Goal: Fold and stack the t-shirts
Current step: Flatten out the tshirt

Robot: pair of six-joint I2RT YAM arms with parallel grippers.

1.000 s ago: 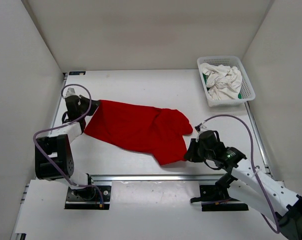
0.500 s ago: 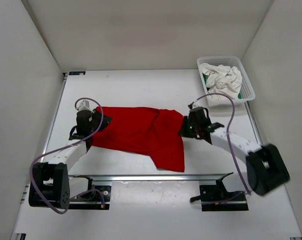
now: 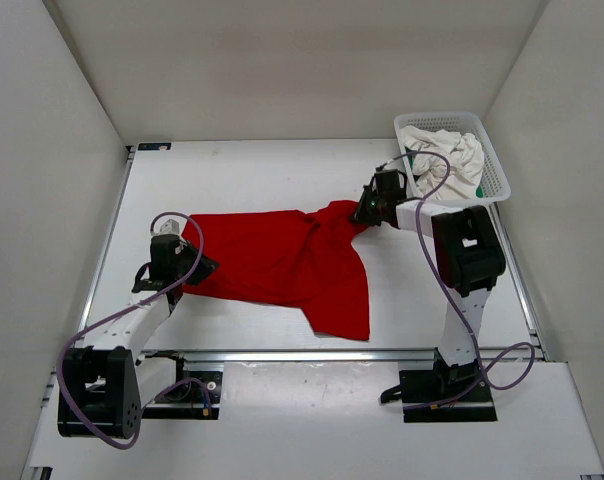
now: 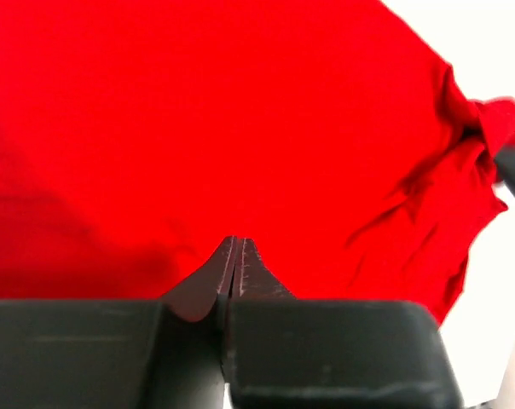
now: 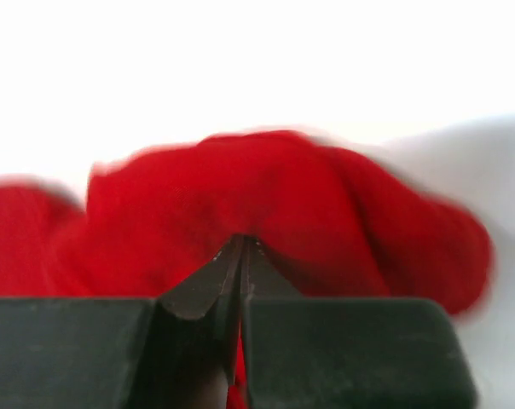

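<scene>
Nearest to me, the left gripper point(image 3: 180, 264) is closed and empty above the left part of the red t-shirt point(image 3: 272, 260), which lies spread but wrinkled on the table point(image 3: 242, 170). Further on, the right gripper point(image 3: 365, 212) is clamped on the shirt's bunched right corner. The cloth looks light and limp, so I think it is best held at two corners together. Beyond, the white t-shirt point(image 3: 444, 158) and the green t-shirt point(image 3: 479, 190) lie crumpled in the basket point(image 3: 498, 172).

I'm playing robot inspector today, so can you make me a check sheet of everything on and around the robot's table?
Surface: white table, no stains seen.
Job's things: red t-shirt spread out, unfolded; white t-shirt crumpled in basket, green t-shirt peeking beneath.
Clutter: nothing seen.
Grippers: left gripper shut on nothing, above red t-shirt's left part; right gripper shut on its far right end.
Cables: purple cables loop off both arms.
Surroundings: plain white walls.
</scene>
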